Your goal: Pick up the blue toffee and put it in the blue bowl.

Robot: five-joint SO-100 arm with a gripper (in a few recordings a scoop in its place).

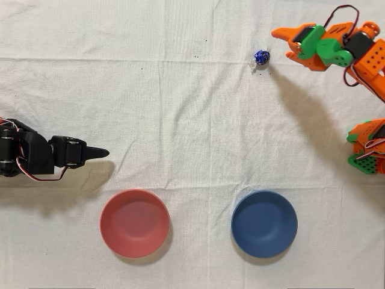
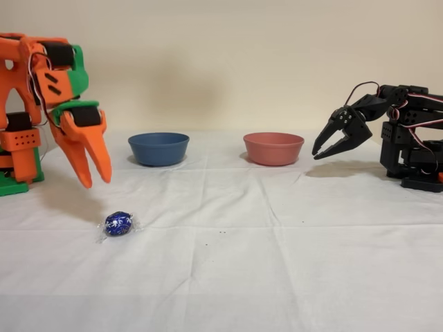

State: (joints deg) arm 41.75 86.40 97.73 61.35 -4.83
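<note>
Orange gripper [image 2: 97,181] parted above blue toffee [image 2: 118,223]

One blue toffee [image 1: 261,58], two bowls: blue bowl [image 1: 264,223], red-pink bowl [image 1: 134,223].

1. A red-pink bowl [image 1: 134,223] is seen upright near the bottom edge of the table in the overhead view, left of centre; nothing is seen inside it.
2. A creased white tablecloth [image 1: 180,108] is spread over the whole table.
3. An idle black arm [image 1: 42,155] is placed at the left edge in the overhead view, its pointed tip directed toward the table's middle.
4. A plain beige wall [image 2: 228,62] is seen behind the table in the fixed view.
</note>
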